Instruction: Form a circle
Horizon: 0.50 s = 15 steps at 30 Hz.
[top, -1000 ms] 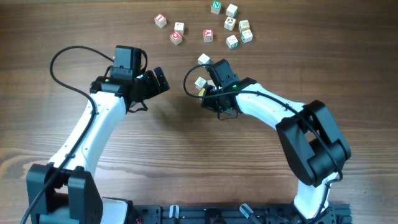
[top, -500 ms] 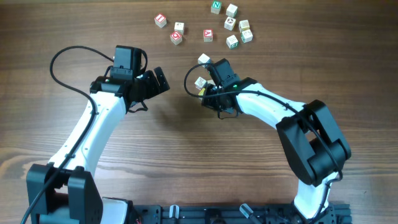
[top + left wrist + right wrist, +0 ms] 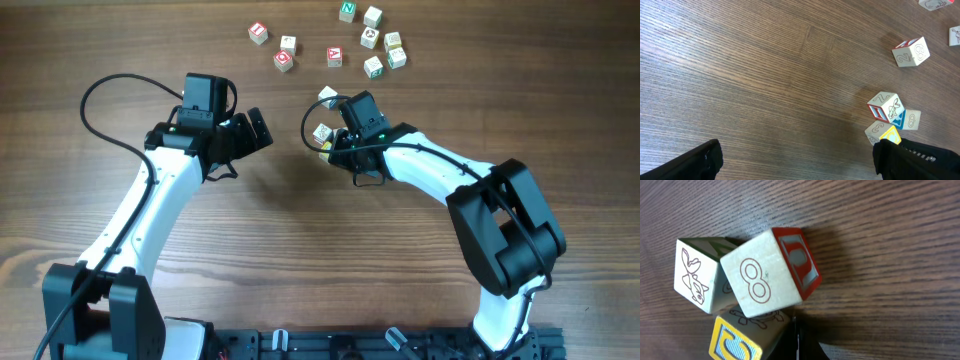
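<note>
No circle shows; the letter cubes lie in loose groups. Several cubes (image 3: 335, 56) are scattered along the far edge. A small cluster (image 3: 322, 132) lies mid-table: a cube marked 8 (image 3: 765, 275) resting tilted on others, a rabbit-picture cube (image 3: 695, 277) and a yellow-faced cube (image 3: 740, 337). My right gripper (image 3: 797, 342) is shut and empty, its tips right beside the yellow-faced cube. It sits just right of the cluster in the overhead view (image 3: 335, 150). My left gripper (image 3: 255, 130) is open and empty, left of the cluster (image 3: 887, 106). One lone cube (image 3: 328, 96) lies just beyond.
Bare wooden table (image 3: 280, 240) stretches in front of both arms. A black cable (image 3: 100, 100) loops off the left arm, and a thinner one (image 3: 305, 125) curls beside the right wrist. The arm bases stand at the near edge.
My right wrist has shifted slightly right and away from me, with its cable loop following. The cubes and the left arm have not visibly moved.
</note>
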### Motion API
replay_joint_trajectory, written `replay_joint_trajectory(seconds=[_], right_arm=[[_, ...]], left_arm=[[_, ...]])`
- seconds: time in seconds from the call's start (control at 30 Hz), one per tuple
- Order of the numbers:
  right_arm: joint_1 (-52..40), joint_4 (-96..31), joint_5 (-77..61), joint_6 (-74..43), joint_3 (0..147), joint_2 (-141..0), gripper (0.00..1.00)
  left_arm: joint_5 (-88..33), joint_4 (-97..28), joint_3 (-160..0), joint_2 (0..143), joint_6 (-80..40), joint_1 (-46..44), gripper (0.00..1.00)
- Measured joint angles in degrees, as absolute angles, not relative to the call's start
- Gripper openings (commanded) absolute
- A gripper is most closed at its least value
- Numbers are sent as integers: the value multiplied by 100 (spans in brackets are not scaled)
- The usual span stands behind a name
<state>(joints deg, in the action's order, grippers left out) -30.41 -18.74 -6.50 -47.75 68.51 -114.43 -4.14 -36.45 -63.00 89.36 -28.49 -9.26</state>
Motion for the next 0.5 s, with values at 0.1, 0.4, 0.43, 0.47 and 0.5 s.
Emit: replay_joint_trajectory(seconds=[0.1, 0.4, 0.43, 0.47, 0.5], right_arm=[[-3035, -1806, -591, -4777, 6838, -11443, 5], [-2941, -1660, -545, -4777, 6805, -11452, 4], [-2941, -1684, -545, -4777, 6805, -11452, 5], [-2941, -1756, -548, -4777, 6810, -11452, 5], [-2941, -1872, -550, -4781, 6823, -11439, 4]], left_arm=[[-414, -3645, -6298, 8936, -2849, -926, 100], [-414, -3645, -6298, 8936, -2849, -926, 100], [-414, -3645, -6298, 8936, -2849, -926, 100], [-414, -3645, -6300, 8936, -2849, -926, 100], [-414, -3645, -6298, 8936, -2849, -926, 100]])
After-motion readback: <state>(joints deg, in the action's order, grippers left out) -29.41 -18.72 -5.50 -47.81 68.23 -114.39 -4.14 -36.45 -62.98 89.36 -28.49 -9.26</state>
